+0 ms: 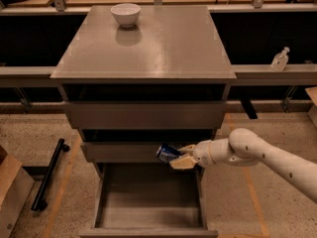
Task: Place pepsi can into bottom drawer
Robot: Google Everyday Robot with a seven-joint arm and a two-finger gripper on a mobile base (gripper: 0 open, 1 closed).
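The gripper [181, 156] sits at the end of the white arm that reaches in from 4 o'clock, and its tan fingers [183, 162] are clamped on the can [167, 152]. The can juts out at the gripper's 9 o'clock, lying tilted on its side with one silver end facing left. It hangs in the air in front of the middle drawer [124, 151], above the back right part of the bottom drawer [148, 231], and touches neither

The bottom drawer is pulled out toward 6 o'clock, with its grey floor in view; the can is not in it. The middle drawer and the top drawer [143, 114] stand slightly out, and what they hold cannot be seen. That makes three drawers in one cabinet [158, 48]

At 12 o'clock from the gripper, far back on the cabinet top, stands one white bowl [125, 14]; whether it holds anything cannot be told. One clear bottle [280, 59] stands on the ledge at 2 o'clock. One black bar [48, 175] lies on the floor at 9 o'clock, and one cardboard box [10, 192] is just beyond it at the left edge
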